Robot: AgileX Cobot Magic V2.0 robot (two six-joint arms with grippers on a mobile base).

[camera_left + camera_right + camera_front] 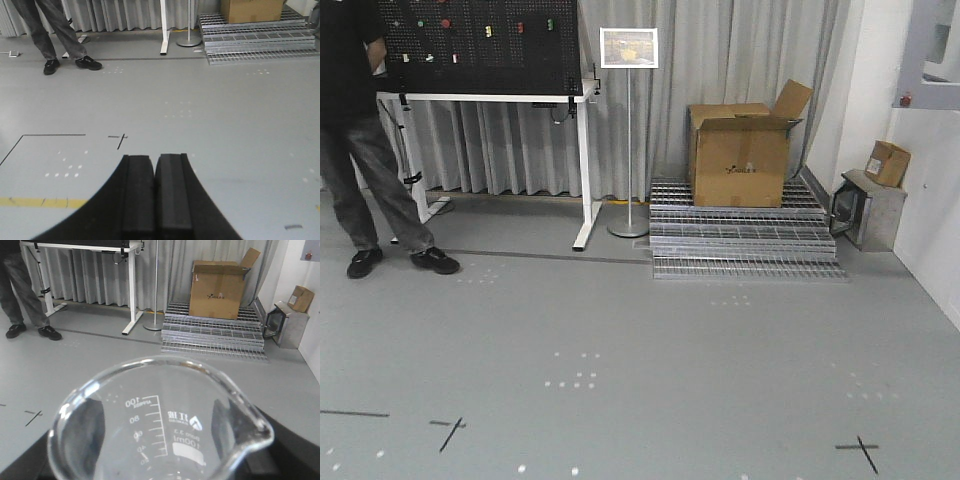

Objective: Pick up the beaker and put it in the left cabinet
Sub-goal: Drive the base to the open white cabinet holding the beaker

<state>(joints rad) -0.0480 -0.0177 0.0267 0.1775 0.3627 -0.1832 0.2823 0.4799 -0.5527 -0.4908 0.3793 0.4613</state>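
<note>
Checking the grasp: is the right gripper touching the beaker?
Touching. The right wrist view shows dark fingers of the right gripper pressed against both sides of the beaker, held clear of the floor.

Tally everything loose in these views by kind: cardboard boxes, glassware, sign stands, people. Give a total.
Cardboard boxes: 2, the large open box and the small box
Glassware: 1, the beaker
Sign stands: 1, the sign stand
People: 1, the person
Total: 5
</note>
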